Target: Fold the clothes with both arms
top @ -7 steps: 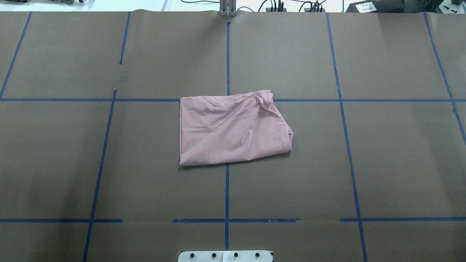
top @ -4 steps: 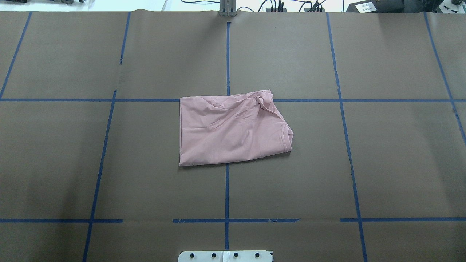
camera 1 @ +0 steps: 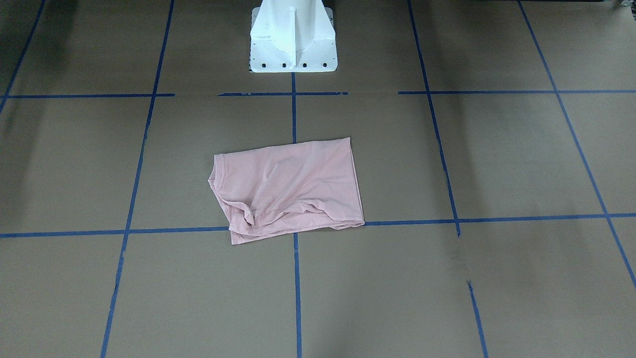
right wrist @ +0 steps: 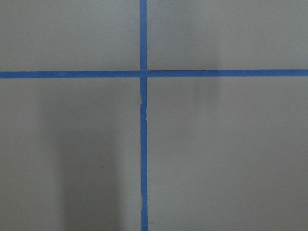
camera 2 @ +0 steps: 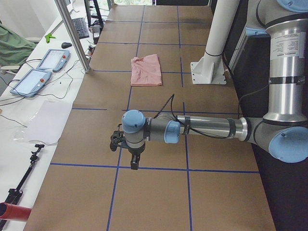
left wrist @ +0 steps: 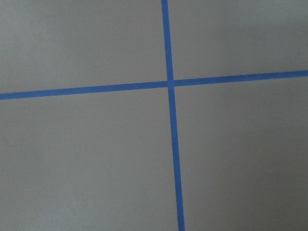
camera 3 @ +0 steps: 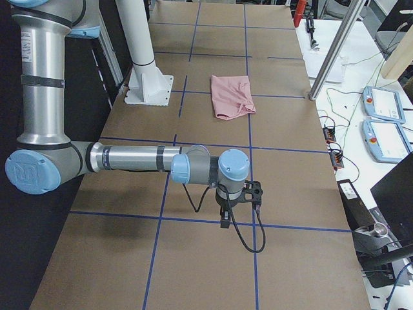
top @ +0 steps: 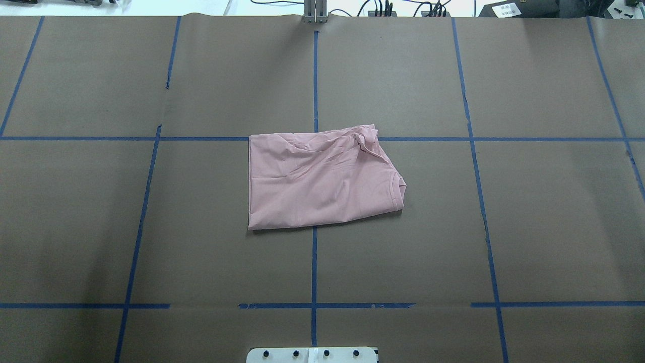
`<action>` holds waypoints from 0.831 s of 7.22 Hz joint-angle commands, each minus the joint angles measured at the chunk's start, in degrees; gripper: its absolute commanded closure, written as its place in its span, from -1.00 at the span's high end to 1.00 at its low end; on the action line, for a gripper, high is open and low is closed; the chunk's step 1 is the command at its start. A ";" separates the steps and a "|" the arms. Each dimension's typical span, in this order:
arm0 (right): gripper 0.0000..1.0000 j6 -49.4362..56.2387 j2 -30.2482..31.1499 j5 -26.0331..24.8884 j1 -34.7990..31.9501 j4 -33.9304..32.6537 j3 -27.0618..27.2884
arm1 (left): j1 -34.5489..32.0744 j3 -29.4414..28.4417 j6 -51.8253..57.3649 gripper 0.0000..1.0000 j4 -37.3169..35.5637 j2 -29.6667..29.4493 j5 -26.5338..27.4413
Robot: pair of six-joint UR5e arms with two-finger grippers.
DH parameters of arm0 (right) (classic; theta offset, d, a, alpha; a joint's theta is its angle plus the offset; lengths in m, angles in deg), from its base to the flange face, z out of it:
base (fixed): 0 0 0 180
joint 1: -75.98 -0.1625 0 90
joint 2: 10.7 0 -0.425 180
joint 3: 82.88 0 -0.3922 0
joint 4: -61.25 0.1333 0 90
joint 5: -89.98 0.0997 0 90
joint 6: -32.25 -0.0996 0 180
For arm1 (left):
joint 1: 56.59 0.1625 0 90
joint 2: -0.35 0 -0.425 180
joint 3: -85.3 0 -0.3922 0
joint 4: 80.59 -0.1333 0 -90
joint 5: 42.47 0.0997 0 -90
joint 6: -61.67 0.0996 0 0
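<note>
The pale pink T-shirt (top: 322, 179) lies folded into a rough rectangle at the table's middle, plain side up, with the collar at its right edge and wrinkles along its far edge. No print shows. It also shows in the front-facing view (camera 1: 288, 189) and both side views (camera 2: 146, 70) (camera 3: 232, 97). My left gripper (camera 2: 134, 162) hangs over the table's left end, far from the shirt. My right gripper (camera 3: 225, 219) hangs over the right end, also far from it. I cannot tell whether either is open or shut. Both wrist views show only brown paper and blue tape.
Brown paper with a blue tape grid (top: 314, 262) covers the table. The white pedestal base (camera 1: 292, 37) stands at the robot's side. Teach pendants (camera 2: 41, 70) and cables lie on the white bench beyond the far edge. A metal post (camera 2: 74, 36) rises there.
</note>
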 commanded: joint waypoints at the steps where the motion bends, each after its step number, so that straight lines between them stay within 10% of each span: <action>1: 1.00 -0.01 0.49 0.00 0.00 1.58 -0.22 | 0.00 0.09 0.00 1.00 0.00 0.03 0.01; 6: 1.00 -0.01 0.49 0.00 0.00 1.58 -0.84 | 0.00 0.09 -0.17 1.00 0.00 0.11 0.01</action>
